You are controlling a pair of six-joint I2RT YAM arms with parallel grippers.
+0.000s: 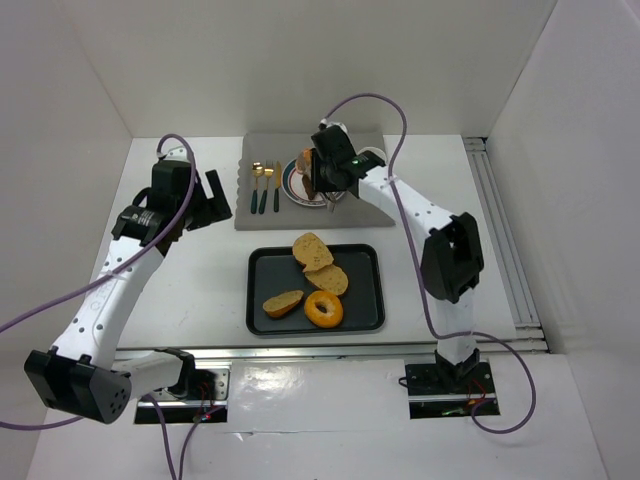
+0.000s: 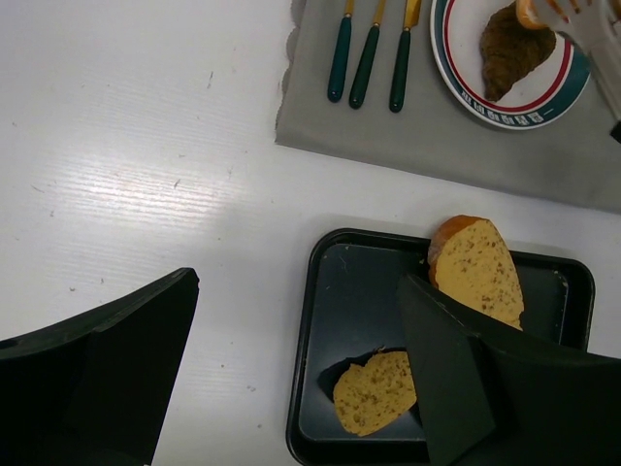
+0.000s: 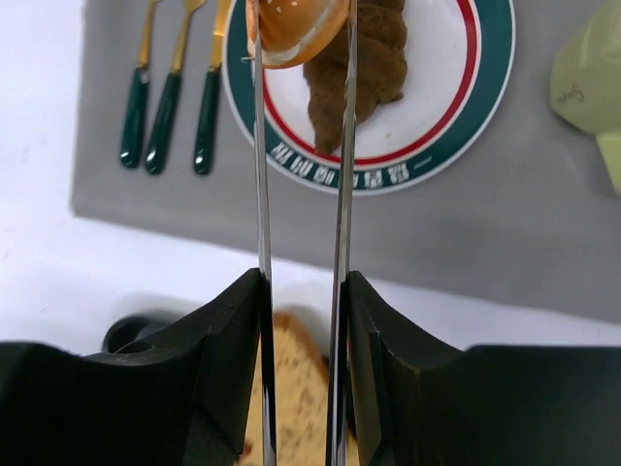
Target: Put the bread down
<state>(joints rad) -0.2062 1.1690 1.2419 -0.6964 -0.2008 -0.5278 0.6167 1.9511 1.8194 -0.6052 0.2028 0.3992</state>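
Right wrist view: the right gripper (image 3: 301, 12) is closed on a pair of metal tongs, with an orange-crusted bread piece (image 3: 294, 34) pinched between the tips of their two long thin arms (image 3: 260, 146). The piece hangs over the far left part of a green-and-red-rimmed plate (image 3: 456, 126). A dark brown pastry (image 3: 364, 68) lies on the plate just on the near side of the held piece and a little to the right; whether the held piece touches it cannot be told. Three green-handled pieces of cutlery (image 3: 175, 107) lie to the left of the tongs on the grey mat (image 3: 505, 243), beside the plate.

From the top external view, the left gripper (image 1: 205, 205) hangs with its jaws wide apart and nothing between them, off the left edge of the mat. The black tray (image 1: 258, 300) sits to its right and nearer the bases, carrying three bread slices (image 1: 312, 250) and a bagel (image 1: 323, 309). In the left wrist view, one slice shows past the right finger.
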